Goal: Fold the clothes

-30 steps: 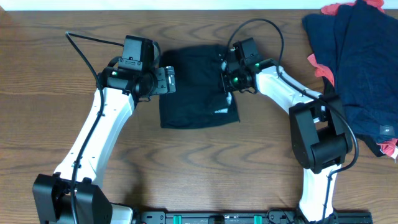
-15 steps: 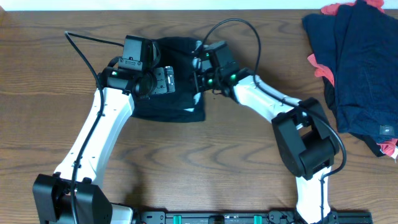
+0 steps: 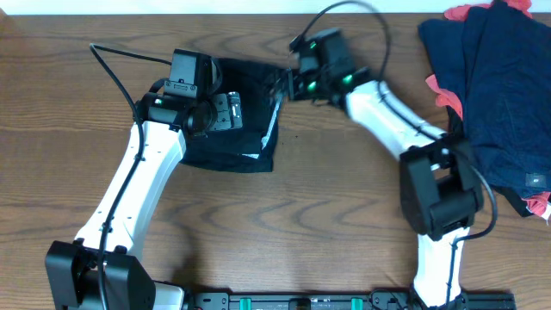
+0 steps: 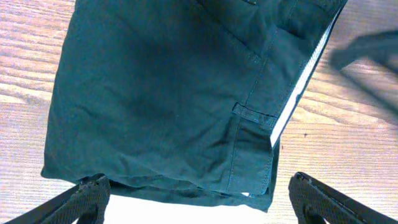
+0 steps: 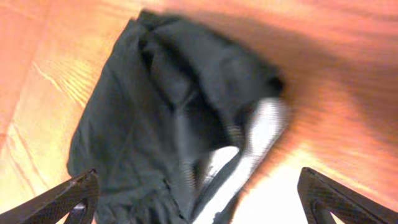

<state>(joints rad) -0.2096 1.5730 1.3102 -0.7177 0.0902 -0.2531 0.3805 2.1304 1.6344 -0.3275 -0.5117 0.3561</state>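
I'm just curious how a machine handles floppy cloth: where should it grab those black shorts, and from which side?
Probably the waistband edge, where pale lining shows along the right of the shorts. Its stitched layers look thicker than the flat cloth, and it faces the open right gripper, so come in low from the right.

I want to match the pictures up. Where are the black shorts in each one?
Overhead: the black shorts lie in the upper middle, left of centre.
Left wrist: the shorts fill most of the picture.
Right wrist: the shorts lie at left and centre.
Shared landmark: the whitish waistband lining along one edge.
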